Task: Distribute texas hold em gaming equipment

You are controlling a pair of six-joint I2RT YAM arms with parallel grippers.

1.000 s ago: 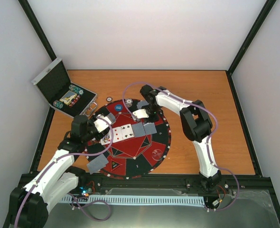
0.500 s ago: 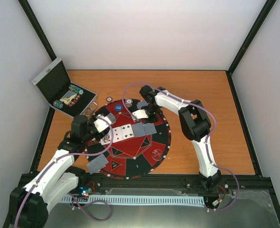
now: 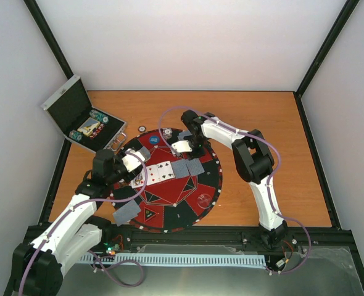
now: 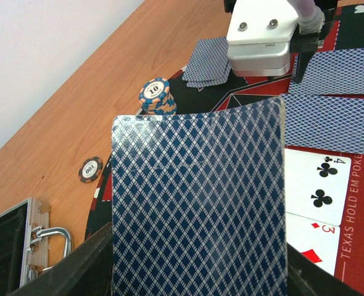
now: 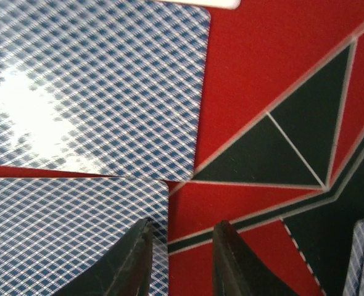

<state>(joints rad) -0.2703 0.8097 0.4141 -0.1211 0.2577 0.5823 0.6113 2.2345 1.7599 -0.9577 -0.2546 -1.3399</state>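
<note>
My left gripper [image 4: 194, 268] is shut on a stack of blue-backed playing cards [image 4: 197, 197], held upright over the left side of the round red-and-black mat [image 3: 208, 179]. My right gripper [image 5: 184, 225] hovers just above the mat's far part and stands open. A card's edge and bare mat show in the gap. Its left finger [image 5: 132, 262] overlaps the edge of a face-down card [image 5: 65, 234], and a second face-down card [image 5: 95, 86] lies beyond. Face-up cards [image 3: 160, 172] and face-down cards [image 3: 188, 167] lie mid-mat. A chip stack [image 4: 155, 95] stands at the mat's far edge.
The open silver case [image 3: 83, 120] sits at the back left, holding chips. A single chip [image 4: 91, 169] lies on the wood beside the mat. A blue chip [image 3: 153, 140] and a clear disc [image 3: 203, 198] rest on the mat. Two face-down cards [image 3: 126, 211] lie near its front left.
The right gripper has barely moved. The left arm and its cards have not moved.
</note>
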